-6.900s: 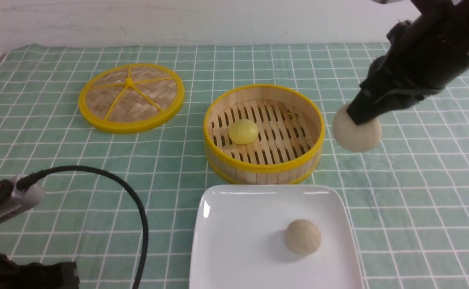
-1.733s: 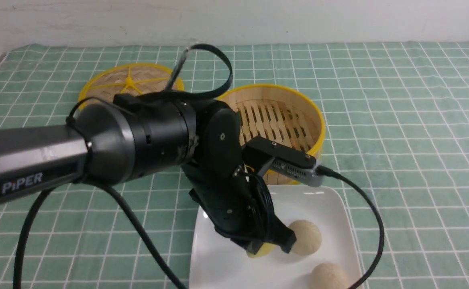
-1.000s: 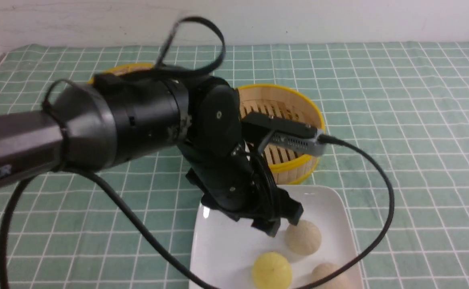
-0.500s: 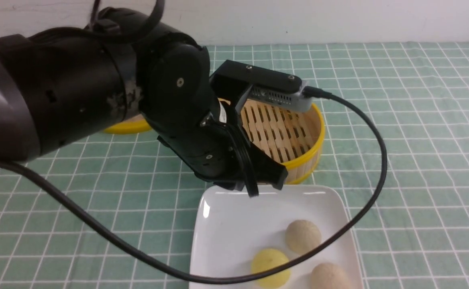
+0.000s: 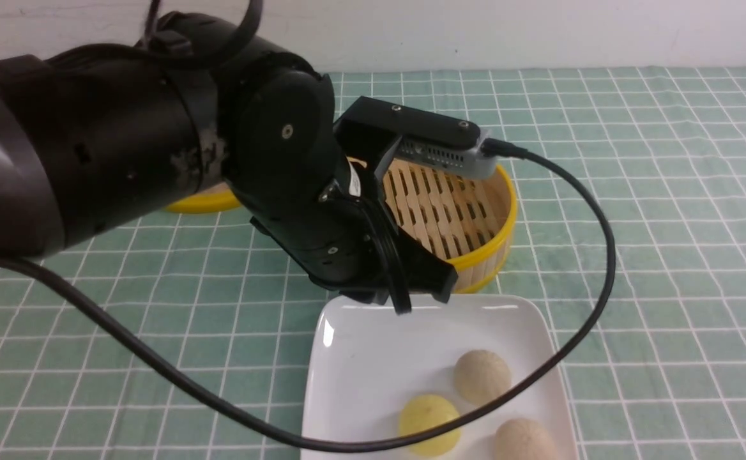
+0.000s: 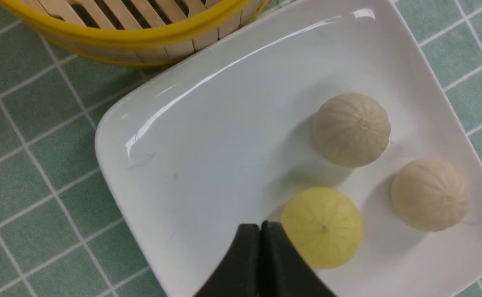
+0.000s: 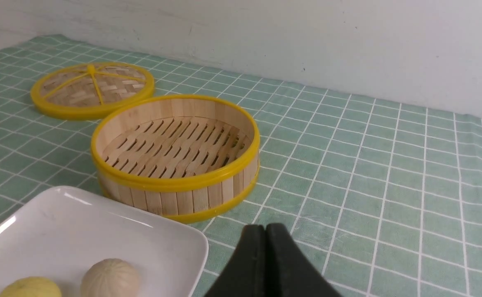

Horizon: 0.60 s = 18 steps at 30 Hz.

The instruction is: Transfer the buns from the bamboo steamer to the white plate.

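A green tablecloth (image 5: 667,191) checked with white lines covers the whole table and runs back to a plain white wall (image 7: 307,41).

On it there is one bamboo steamer (image 7: 175,181), one flat woven lid (image 7: 92,84), one white plate (image 6: 208,136) and three buns: one yellow bun (image 6: 322,227), one cream bun (image 6: 351,129) and a second cream bun (image 6: 430,194). All three lie on the plate.

The left gripper (image 5: 424,297) hangs above the plate's far rim, close in front of the steamer's near wall, with its jaws pressed together on nothing. The yellow bun sits lower down and nearer the robot than its tips. The two cream buns lie to the right of that bun, apart from each other. The steamer stands just behind this gripper, with the lid further back on its left. A black cable (image 5: 577,191) loops from the wrist camera (image 5: 440,144) across the plate.

The right gripper (image 7: 265,231) shows only in its own wrist view, also closed and empty. The steamer stands ahead of it and the lid beyond.
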Available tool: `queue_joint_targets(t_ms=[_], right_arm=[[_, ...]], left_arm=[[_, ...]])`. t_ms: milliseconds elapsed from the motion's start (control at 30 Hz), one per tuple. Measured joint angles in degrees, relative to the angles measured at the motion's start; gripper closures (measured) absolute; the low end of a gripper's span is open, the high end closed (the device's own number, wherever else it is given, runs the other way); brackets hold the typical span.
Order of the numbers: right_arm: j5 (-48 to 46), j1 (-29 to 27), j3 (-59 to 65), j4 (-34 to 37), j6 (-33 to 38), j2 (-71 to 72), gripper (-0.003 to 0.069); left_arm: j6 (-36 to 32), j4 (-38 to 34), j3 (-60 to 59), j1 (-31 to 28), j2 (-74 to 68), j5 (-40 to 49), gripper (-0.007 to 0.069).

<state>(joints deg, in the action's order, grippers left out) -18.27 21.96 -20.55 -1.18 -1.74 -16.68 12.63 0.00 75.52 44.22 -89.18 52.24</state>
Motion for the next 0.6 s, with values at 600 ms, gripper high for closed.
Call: queue_joint_targets(t_ms=[600], right_arm=[[2.84,-7.79,7.28,0.05,0.00,9.26,0.0657]], left_arm=[[4.09,0.00,0.00,0.00,-0.10,-0.96,0.0592]])
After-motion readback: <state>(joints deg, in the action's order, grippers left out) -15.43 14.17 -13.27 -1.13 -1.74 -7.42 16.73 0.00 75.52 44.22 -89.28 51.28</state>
